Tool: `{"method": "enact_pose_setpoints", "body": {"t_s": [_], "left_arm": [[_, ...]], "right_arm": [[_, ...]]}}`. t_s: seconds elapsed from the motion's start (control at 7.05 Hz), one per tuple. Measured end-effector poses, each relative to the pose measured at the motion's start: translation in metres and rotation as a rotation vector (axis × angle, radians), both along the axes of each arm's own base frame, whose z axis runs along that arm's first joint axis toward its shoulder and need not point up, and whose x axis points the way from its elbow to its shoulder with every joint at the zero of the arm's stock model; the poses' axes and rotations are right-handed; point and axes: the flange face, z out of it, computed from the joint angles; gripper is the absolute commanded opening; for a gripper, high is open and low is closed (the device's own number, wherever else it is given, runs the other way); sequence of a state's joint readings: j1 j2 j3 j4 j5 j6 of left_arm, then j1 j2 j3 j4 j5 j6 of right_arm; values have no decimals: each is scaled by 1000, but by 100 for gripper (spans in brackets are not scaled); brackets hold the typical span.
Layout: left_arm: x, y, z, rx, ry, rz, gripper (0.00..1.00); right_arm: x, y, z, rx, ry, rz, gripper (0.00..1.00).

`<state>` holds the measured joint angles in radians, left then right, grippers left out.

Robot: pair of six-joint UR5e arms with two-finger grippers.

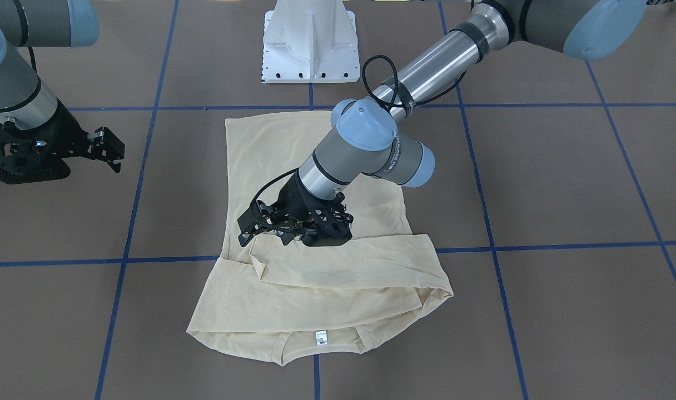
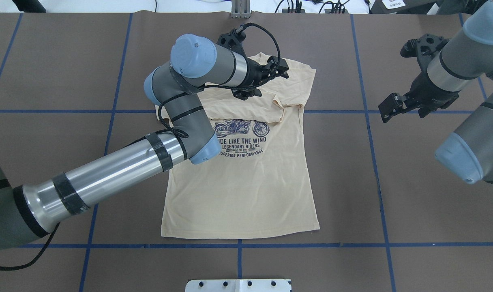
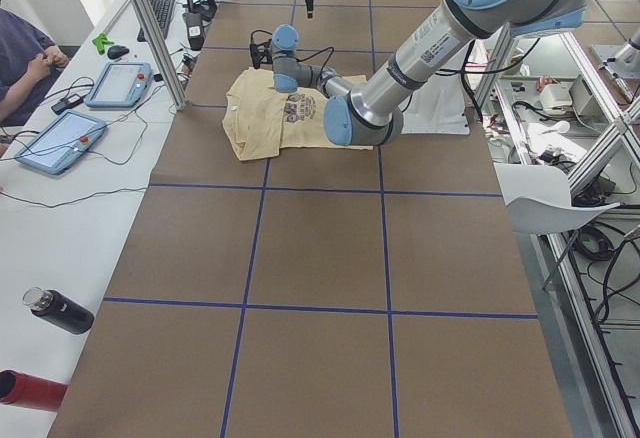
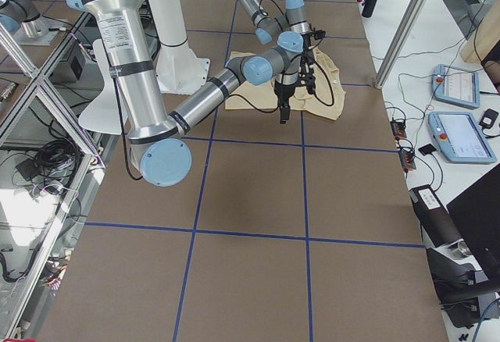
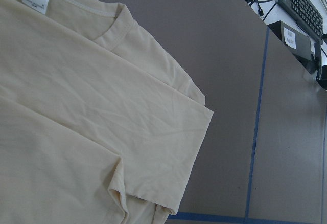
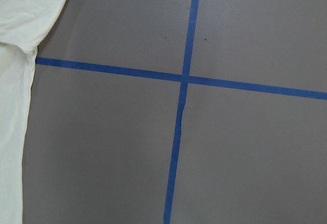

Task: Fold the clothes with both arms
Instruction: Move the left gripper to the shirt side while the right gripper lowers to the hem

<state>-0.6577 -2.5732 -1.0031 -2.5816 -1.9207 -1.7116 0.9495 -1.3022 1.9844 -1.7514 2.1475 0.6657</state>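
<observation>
Left end effector point(image 1: 243, 232) over the folded sleeve, right end effector point(image 2: 389, 108) off to the side of the shirt.

The left end effector's jaws look spread with no cloth between them. It hangs well above the cuff end of a sleeve point(image 1: 343, 261); it does not touch the fabric. That sleeve lies across the chest of the cream-yellow shirt point(image 2: 246, 182), covering the top of the navy motorcycle print point(image 2: 240, 140). The shirt lies flat and print-up on the brown counter point(image 2: 412, 194), hem toward the robot's white pedestal point(image 1: 310, 44), collar and white neck label point(image 1: 320, 336) on the far side. The right end effector hangs wide and empty over bare counter, well apart from the shirt, near a crossing of blue tape lines point(image 6: 185, 78).
</observation>
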Motion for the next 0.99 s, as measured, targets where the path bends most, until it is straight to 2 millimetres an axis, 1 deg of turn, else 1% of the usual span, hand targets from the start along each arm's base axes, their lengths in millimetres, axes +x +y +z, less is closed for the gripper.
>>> {"method": "enact_pose_setpoints", "body": {"t_s": [0.14,0.28,0.43,0.57,0.71,0.85,0.99], "left_arm": [[-25,2,15,-20,-26,25,100],[-62,10,30,-30,-62,49,100],[-98,28,39,-23,-121,66,100],[-129,49,39,-7,-195,83,100],[-155,70,41,10,-255,99,100],[-176,89,52,19,-287,110,100],[-192,106,62,26,-301,118,100]], "right_arm": [[2,4,-5,0,-9,10,100],[3,9,-10,-5,-21,27,100],[1,17,-17,-15,-37,44,100],[-3,27,-25,-27,-51,56,100],[-10,40,-32,-46,-65,66,100],[-21,55,-39,-64,-88,79,100],[-35,72,-40,-73,-122,102,100]]}}
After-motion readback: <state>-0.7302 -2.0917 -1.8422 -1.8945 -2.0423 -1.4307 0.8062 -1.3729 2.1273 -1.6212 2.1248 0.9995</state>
